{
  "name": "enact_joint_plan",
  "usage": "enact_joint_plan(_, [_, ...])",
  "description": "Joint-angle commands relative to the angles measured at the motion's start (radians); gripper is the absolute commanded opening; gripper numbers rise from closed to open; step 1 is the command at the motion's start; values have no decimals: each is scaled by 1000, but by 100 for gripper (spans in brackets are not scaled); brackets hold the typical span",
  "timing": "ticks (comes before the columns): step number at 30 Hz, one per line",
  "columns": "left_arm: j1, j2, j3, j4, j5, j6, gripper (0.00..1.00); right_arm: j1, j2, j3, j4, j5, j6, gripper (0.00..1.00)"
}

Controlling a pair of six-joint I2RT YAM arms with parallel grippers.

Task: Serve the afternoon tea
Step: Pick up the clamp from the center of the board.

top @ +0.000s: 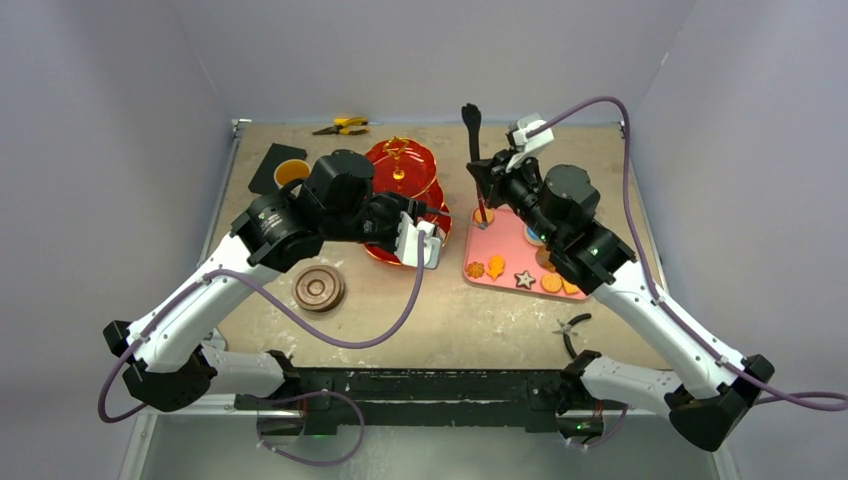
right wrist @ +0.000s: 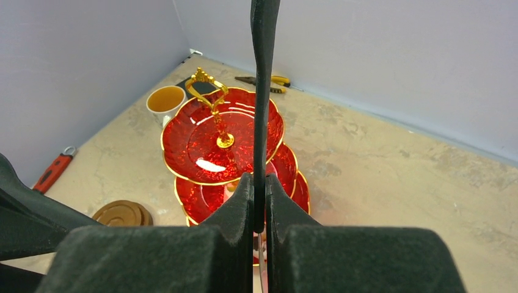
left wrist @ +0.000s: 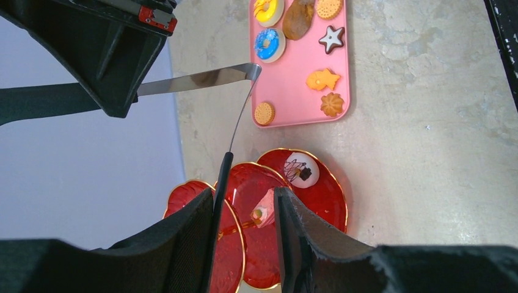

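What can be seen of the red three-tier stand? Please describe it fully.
The red three-tier stand has three glossy, scalloped red plates with gold rims, on a gold centre post ending in an ornate loop handle. It stands upright on the table, left of the pink tray. Its top plate is bare; a lower plate carries a white pastry with dark drizzle. The left gripper is high above its lower plates, not touching them.

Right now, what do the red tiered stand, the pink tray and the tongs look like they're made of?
The red stand looks like glossy plastic or glass, given its sharp highlights; its gold rims look metallic-coated. The pink tray is probably matte plastic, with a flat, even colour. The tongs have a shiny metal strip mirroring light, with matte black arms, likely rubber or plastic.
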Motion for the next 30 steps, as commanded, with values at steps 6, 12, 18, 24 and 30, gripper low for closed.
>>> enact_joint_plan(6, [-3, -72, -7, -226, 27, -45, 0, -139, 5, 40, 23, 237, -10, 0])
enact_joint_plan(12, [-3, -76, -4, -229, 36, -46, 0, -192, 14, 22, 31, 229, 28, 0])
enact_joint_plan(18, [-4, -77, -1, -235, 36, -41, 0, -262, 28, 13, 31, 225, 101, 0])
enact_joint_plan(24, [-4, -81, -2, -234, 36, -40, 0, -308, 45, 6, 33, 190, 125, 0])
enact_joint_plan(30, [-3, -91, -17, -173, 30, -28, 0, -308, 35, 0, 86, 7, 61, 0])
